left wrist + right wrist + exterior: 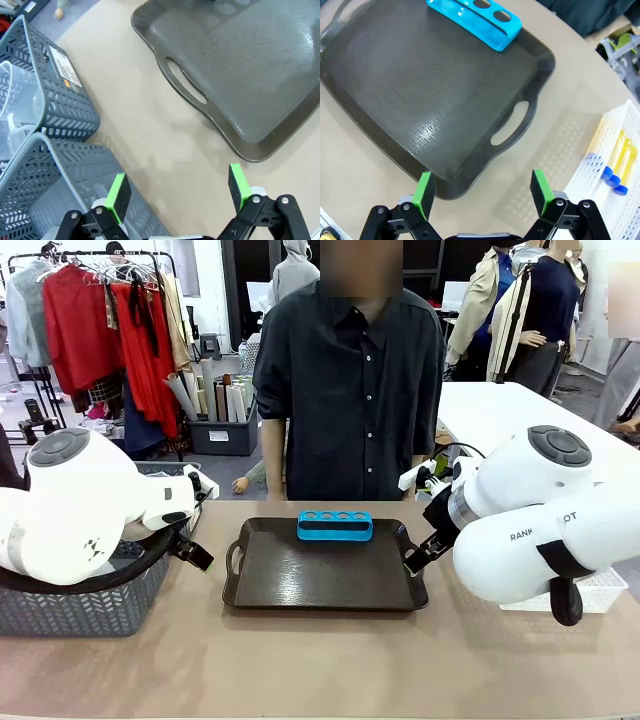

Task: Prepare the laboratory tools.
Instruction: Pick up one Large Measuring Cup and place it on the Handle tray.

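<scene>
A small blue tube rack [334, 525] [480, 17] stands at the far edge of a dark handled tray [325, 580]. Blue-capped tubes of amber liquid [614, 170] lie in a white mesh basket [600, 150] to the tray's right. A clear plastic jug [17, 107] sits inside a grey mesh basket [65, 95] to the tray's left. My left gripper [178, 189] [200, 558] hovers open over the table between the grey baskets and the tray's left handle. Over the tray's right corner my right gripper [482, 192] [420, 558] is open too. Neither holds anything.
A second grey basket [55, 185] lies right under my left gripper's left finger. The white basket [592, 590] is partly hidden behind my right arm. A person in a dark shirt [350, 390] stands at the far side, hands out of sight.
</scene>
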Motion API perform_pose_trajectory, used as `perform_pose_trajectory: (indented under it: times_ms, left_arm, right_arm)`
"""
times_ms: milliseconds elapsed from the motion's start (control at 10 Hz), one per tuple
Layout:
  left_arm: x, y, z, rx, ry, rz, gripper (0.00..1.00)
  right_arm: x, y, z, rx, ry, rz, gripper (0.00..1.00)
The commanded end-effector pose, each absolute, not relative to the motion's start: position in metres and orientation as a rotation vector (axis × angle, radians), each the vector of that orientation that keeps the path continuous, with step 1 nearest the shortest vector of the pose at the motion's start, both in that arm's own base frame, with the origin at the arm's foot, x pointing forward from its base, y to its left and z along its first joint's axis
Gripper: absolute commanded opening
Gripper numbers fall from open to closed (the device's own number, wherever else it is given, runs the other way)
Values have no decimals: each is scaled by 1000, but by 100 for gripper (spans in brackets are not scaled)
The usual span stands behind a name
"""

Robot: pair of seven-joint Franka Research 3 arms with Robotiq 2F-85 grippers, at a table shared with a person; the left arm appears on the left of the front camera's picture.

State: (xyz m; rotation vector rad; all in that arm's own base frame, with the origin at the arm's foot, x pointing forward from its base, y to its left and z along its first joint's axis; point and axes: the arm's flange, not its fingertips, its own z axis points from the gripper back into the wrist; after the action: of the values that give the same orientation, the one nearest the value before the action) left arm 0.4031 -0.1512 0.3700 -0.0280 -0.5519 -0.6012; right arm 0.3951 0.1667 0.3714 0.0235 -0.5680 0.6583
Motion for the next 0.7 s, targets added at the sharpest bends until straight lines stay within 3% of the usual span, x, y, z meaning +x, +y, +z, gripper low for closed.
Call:
perform_pose_trajectory:
  times_ms: [0, 600]
  left_arm:
    - [403, -151, 370, -28, -552, -601, 100]
    - [403, -151, 370, -28, -552, -601, 100]
  right_arm:
    - [395, 167, 371, 24, -568, 658, 100]
    - [395, 167, 371, 24, -568, 658, 100]
